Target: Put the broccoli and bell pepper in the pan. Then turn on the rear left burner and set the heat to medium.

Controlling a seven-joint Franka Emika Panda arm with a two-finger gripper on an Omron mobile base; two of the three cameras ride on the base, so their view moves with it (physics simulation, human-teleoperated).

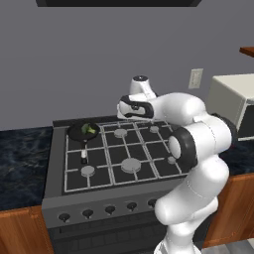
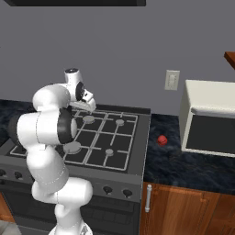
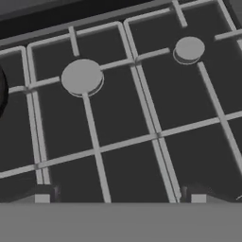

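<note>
Arm's folded up over the stove [image 1: 74, 186] with the gripper [image 3: 120, 198] hanging above the far middle of the grates, jaws spread wide and holding nothing. The broccoli [image 1: 89, 130] sits in the pan [image 1: 82, 133] on the far left burner. The bell pepper [image 2: 162, 140] is off to the right on the dark counter [image 2: 183, 167], well apart from the stove edge, with open countertop around it.

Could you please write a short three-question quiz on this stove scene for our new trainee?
1. True or false: the broccoli already lies in the pan.
2. Where is the bell pepper? A) in the pan B) on the counter right of the stove C) in the gripper
3. Fill in: the gripper is ____ above the stove's grates.

Key: 1 true; 2 B; 3 open
</note>
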